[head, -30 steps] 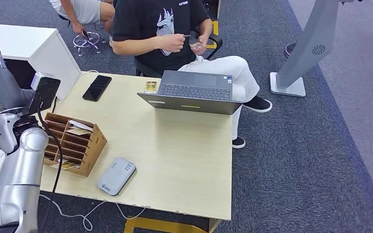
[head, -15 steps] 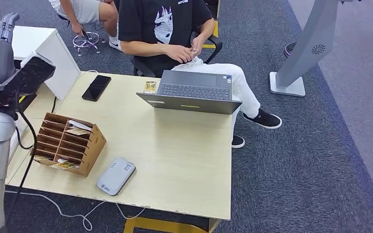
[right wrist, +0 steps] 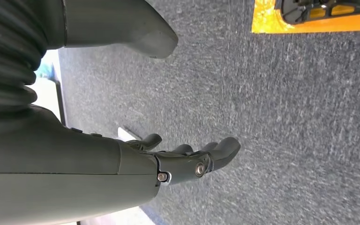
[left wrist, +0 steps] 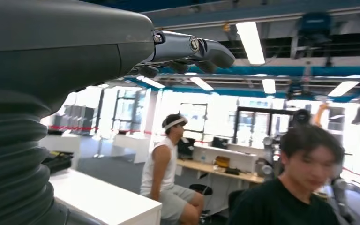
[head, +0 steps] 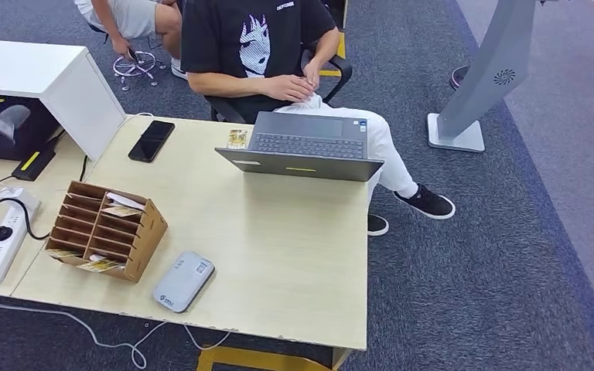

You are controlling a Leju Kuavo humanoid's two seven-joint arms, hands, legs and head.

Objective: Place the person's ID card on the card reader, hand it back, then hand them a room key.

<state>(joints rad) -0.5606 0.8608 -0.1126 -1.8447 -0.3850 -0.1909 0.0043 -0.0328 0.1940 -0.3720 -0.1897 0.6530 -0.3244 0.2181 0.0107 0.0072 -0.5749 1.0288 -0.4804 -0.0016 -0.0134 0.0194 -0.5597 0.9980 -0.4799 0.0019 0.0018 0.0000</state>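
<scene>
Pale wood desk w/ laptop, grey carpet.

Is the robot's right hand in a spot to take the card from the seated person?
Probably not yet. The right robot hand hangs open over grey carpet, while the person's hands stay in their lap behind the laptop, across the desk.

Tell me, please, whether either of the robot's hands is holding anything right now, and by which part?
Nothing is held. The left hand is raised with bare fingers, and the right hand hangs over the carpet, fingers apart.
</scene>
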